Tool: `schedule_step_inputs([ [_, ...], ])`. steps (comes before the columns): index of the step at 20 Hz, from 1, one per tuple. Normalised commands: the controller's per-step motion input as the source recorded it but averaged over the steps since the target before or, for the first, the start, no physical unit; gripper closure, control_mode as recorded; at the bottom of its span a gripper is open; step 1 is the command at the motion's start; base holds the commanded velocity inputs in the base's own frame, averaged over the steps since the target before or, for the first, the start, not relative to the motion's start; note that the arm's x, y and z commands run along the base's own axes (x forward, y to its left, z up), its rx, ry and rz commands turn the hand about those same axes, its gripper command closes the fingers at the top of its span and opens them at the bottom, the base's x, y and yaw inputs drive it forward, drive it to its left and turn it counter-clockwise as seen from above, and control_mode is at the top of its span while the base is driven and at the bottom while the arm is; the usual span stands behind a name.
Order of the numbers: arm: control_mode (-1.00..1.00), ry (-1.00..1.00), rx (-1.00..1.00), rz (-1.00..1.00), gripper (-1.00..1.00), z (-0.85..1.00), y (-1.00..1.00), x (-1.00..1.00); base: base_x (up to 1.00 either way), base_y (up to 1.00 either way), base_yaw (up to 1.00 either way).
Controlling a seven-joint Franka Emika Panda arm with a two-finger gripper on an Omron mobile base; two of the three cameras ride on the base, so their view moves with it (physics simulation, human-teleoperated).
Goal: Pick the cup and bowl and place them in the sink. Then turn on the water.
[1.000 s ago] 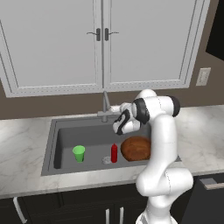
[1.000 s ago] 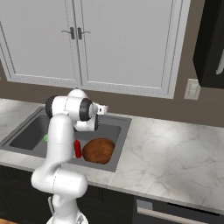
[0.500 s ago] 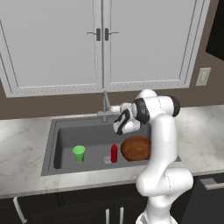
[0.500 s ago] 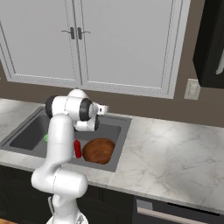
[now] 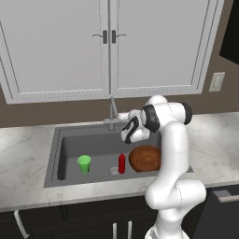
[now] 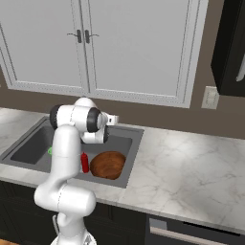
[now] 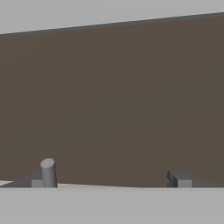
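We find almost nothing changed over the last second. The arm (image 5: 170, 140) looks to be in the same pose as before, reaching toward the back of the sink (image 5: 93, 144). If it has shifted at all, the shift is too small for us to make out. The end effector (image 7: 111, 177) is as wide open as it was. No object has moved, and the camera views have not shifted.
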Motion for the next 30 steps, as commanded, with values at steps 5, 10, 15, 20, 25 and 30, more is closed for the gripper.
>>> schedule_step_inputs([
  [5, -1.00, -0.04, 0.01, 0.00, -1.00, 0.00, -0.48, 0.00, 0.00, 0.00, 0.00],
  [10, -1.00, -0.03, 0.02, 0.00, -1.00, 0.00, -0.49, 0.00, 0.00, 0.00, 0.00],
  [15, -1.00, -0.01, 0.03, 0.00, -1.00, 0.00, -0.50, 0.00, 0.00, 0.00, 0.00],
  [20, -1.00, 0.00, 0.02, 0.00, -1.00, 0.00, -0.53, 0.00, 0.00, 0.00, 0.00],
  [25, -1.00, 0.00, 0.03, 0.00, -1.00, 0.00, -0.62, 0.00, 0.00, 0.00, 0.00],
  [30, -1.00, 0.00, 0.02, 0.00, -1.00, 0.00, -0.59, 0.00, 0.00, 0.00, 0.00],
])
